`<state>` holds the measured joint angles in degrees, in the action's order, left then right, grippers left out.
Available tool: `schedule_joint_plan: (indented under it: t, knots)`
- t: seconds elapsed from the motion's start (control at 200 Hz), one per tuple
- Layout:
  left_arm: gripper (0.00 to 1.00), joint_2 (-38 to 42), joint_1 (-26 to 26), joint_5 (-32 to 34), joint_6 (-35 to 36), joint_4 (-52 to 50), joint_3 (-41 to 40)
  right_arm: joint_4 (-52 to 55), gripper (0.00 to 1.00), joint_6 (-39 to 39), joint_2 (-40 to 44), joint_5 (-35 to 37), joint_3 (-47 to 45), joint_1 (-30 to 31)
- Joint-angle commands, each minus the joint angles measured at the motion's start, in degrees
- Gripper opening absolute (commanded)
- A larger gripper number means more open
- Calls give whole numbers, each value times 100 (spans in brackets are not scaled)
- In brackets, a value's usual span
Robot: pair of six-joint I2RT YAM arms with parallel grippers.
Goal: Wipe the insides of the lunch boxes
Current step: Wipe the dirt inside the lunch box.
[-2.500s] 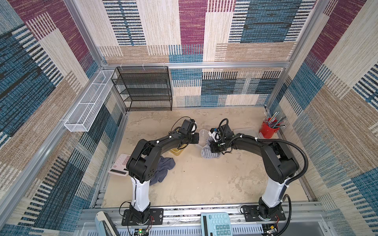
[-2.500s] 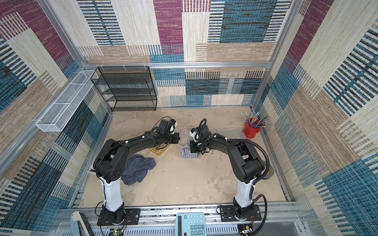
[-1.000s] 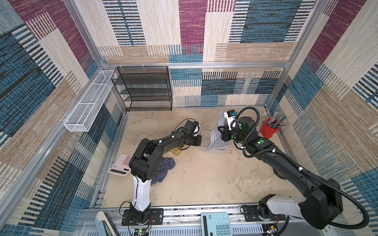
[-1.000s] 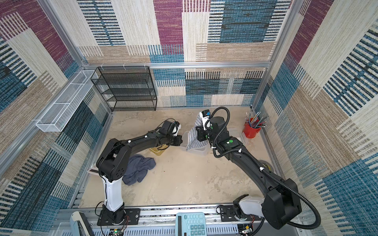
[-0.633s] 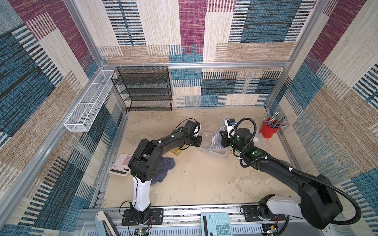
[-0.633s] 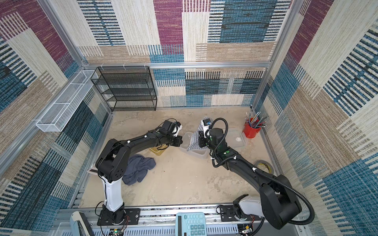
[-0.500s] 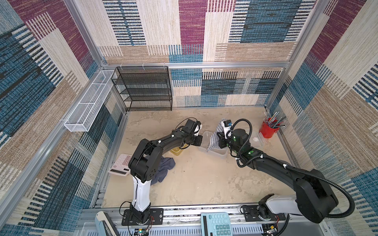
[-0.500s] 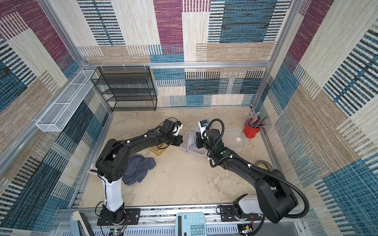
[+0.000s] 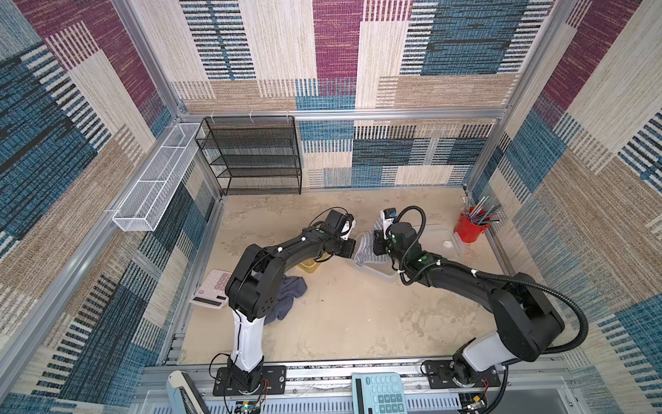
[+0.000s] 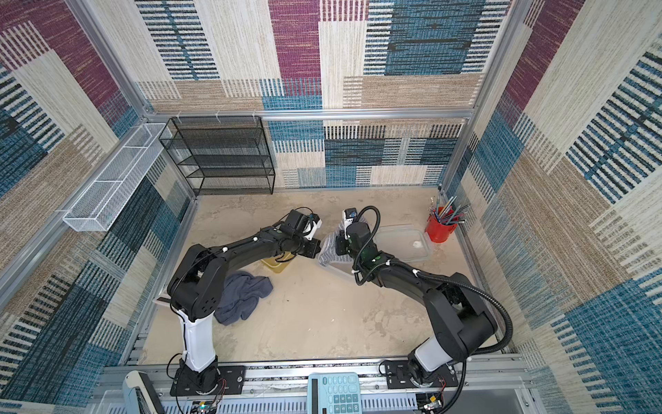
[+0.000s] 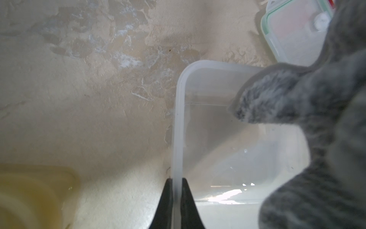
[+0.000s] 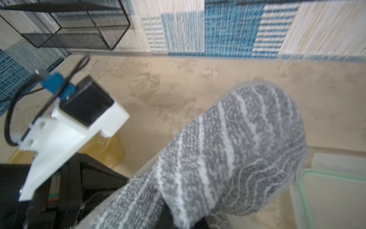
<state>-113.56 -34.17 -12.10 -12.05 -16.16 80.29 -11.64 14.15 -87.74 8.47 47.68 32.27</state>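
Observation:
The clear lunch box lies open at mid-table. My left gripper is shut on its left rim, one finger inside and one outside. A grey striped cloth hangs into the box at that end, and my right gripper is shut on it; its fingers are buried in the cloth in the right wrist view. The amber lunch box sits partly under my left arm.
The clear lid lies right of the box, beside a red pen cup. A dark towel and a pink calculator lie left. A black mesh shelf stands at the back.
My right arm has come up and moved back, lifting the striped cloth. My left gripper has stayed on the rim.

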Motion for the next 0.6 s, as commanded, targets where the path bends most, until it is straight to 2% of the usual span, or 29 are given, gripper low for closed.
schedule_joint_plan:
  t: [0.0, 0.075, 0.15, 0.346, 0.596]
  knots:
    - [0, 52, 7, 77, 98, 12, 57, 182, 0, 611, 28, 197, -125, 170]
    - [0, 39, 7, 87, 78, 33, 78, 249, 0, 863, 11, 641, -234, 238]
    - [0, 14, 8, 35, 33, 52, 121, 309, 0, 1073, -200, 770, -194, 236]
    - [0, 68, 8, 80, -6, 99, 77, 540, 0, 1020, -1108, -244, 415, 236]
    - [0, 97, -1, 72, -25, 192, 35, 225, 0, 1470, -1211, -1539, 594, 242]
